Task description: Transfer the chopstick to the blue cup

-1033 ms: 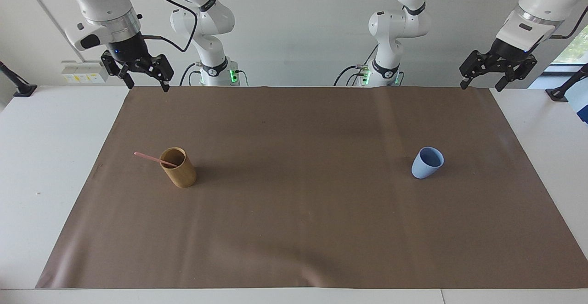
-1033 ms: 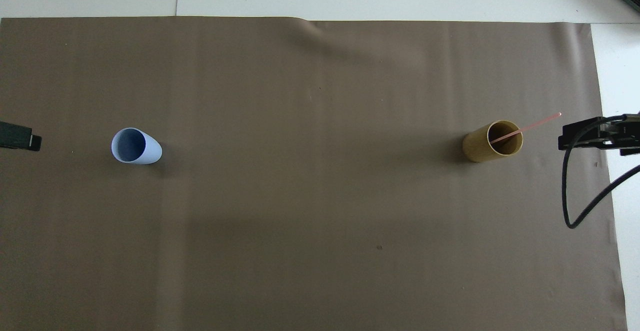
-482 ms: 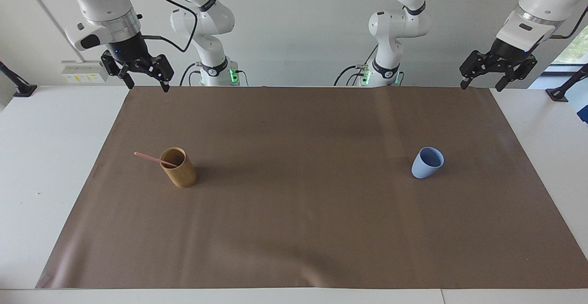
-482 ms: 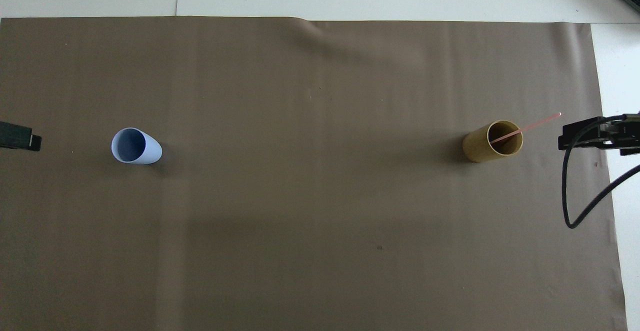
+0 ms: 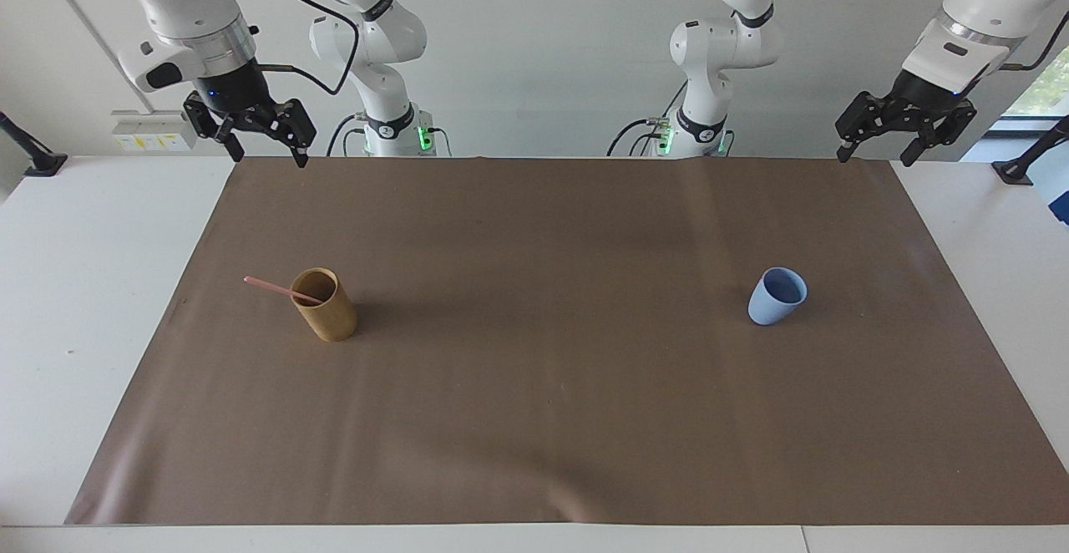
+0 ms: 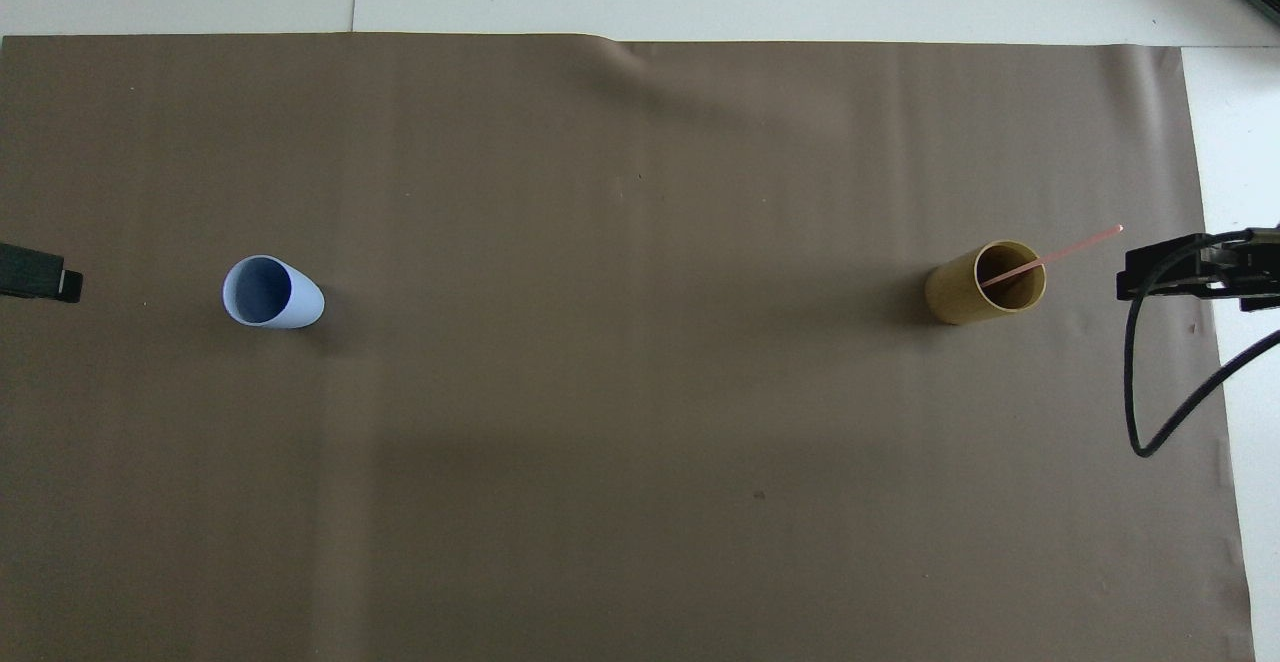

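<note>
Nothing has shifted since the earlier frames: both cups and both arms sit exactly as they did. Both arms wait raised over the two ends of the brown mat (image 5: 534,419), each with its fingers spread wide and holding nothing. The right gripper (image 5: 260,150) hangs over the middle of the right arm's end of the mat; the left gripper (image 5: 877,152) hangs over the middle of the left arm's end.

The chopstick (image 5: 276,287) stands slanted in the tan cup (image 5: 326,306), at the right arm's end of the mat. Its lower end is down inside the cup, and its free end leans out over the rim, pointing toward the right arm's edge of the table and a little away from the robots. Whether it rests on the rim or just clears it is hard to tell.

The blue cup (image 5: 777,296) stands upright, well apart, at the left arm's end.

The right arm is plainly the nearer one to the stick. Its gripper would come down farther from the robots to meet the free end, closing across the slanted long axis.
</note>
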Motion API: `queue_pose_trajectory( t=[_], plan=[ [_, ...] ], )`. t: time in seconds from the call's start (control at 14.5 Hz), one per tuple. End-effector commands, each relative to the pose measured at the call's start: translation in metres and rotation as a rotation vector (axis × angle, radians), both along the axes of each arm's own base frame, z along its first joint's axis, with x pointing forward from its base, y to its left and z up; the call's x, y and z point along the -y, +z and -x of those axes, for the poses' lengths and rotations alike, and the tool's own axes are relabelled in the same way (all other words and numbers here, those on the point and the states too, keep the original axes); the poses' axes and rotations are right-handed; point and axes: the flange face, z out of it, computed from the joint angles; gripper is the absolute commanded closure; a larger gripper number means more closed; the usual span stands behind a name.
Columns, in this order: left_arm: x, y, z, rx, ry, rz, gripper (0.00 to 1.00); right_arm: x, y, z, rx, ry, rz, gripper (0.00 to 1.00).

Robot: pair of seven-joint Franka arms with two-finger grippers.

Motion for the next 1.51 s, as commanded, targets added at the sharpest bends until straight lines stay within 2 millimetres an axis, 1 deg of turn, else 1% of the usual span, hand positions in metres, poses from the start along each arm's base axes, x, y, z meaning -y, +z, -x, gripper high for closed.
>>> queue_pose_trajectory(
  t=[0.0, 0.48, 0.76, 0.9, 1.03, 1.17, 1.31, 1.45],
  plan=[
    [-0.001, 0.002, 0.008, -0.005, 0.005, 0.004, 0.0, 0.003, 0.0, 0.002, 0.003, 0.013, -0.004, 0.0],
    [-0.001, 0.002, 0.008, -0.005, 0.005, 0.004, 0.0, 0.003, 0.0, 0.002, 0.004, 0.013, -0.004, 0.0],
    [0.014, 0.002, 0.007, -0.005, -0.017, 0.005, 0.0, 0.003, 0.0, 0.002, 0.003, 0.013, -0.004, 0.0],
    [0.026, 0.004, 0.01, -0.008, -0.039, 0.006, 0.0, 0.003, 0.0, 0.002, 0.004, 0.013, -0.004, 0.0],
    [0.028, 0.003, 0.009, -0.004, -0.045, 0.005, 0.0, 0.003, 0.0, 0.002, 0.004, 0.013, -0.004, 0.0],
    [0.026, 0.004, 0.006, 0.013, -0.05, 0.006, 0.0, 0.003, 0.0, 0.002, 0.005, 0.013, -0.004, 0.0],
    [0.026, -0.003, -0.002, 0.035, -0.049, 0.006, 0.0, 0.003, 0.0, 0.002, 0.003, 0.013, -0.004, 0.0],
    [0.025, -0.019, -0.015, 0.041, -0.044, 0.005, 0.0, 0.003, 0.0, 0.002, 0.003, 0.013, -0.004, 0.0]
  ],
)
